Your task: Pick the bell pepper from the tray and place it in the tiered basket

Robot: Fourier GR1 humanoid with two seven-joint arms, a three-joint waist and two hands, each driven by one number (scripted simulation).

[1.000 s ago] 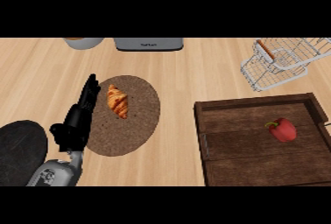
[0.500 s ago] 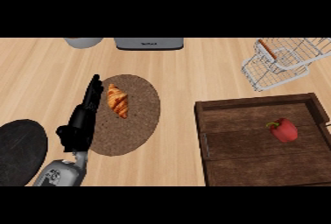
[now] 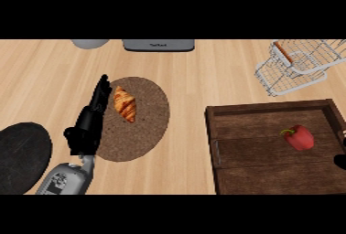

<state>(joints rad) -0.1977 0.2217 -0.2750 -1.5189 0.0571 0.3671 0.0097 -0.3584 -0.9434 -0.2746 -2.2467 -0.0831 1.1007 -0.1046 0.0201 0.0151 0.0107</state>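
The red bell pepper (image 3: 299, 137) lies in the right part of the dark wooden tray (image 3: 250, 157). The white wire tiered basket (image 3: 297, 66) stands beyond the tray at the upper right. My left hand (image 3: 90, 119) is far to the left, open with straight fingers pointing away along the left edge of a woven mat. Of my right hand (image 3: 340, 161) only a small black bit shows at the right edge, just below and right of the pepper, over the tray.
A croissant (image 3: 124, 104) lies on the round woven mat (image 3: 145, 123), right beside my left hand. A black round plate (image 3: 20, 155) sits at the lower left. A grey appliance (image 3: 159, 45) and a grey bowl (image 3: 90, 43) stand at the far edge.
My left hand has slid slightly right and forward along the mat's edge. The pepper, tray and basket have not moved.
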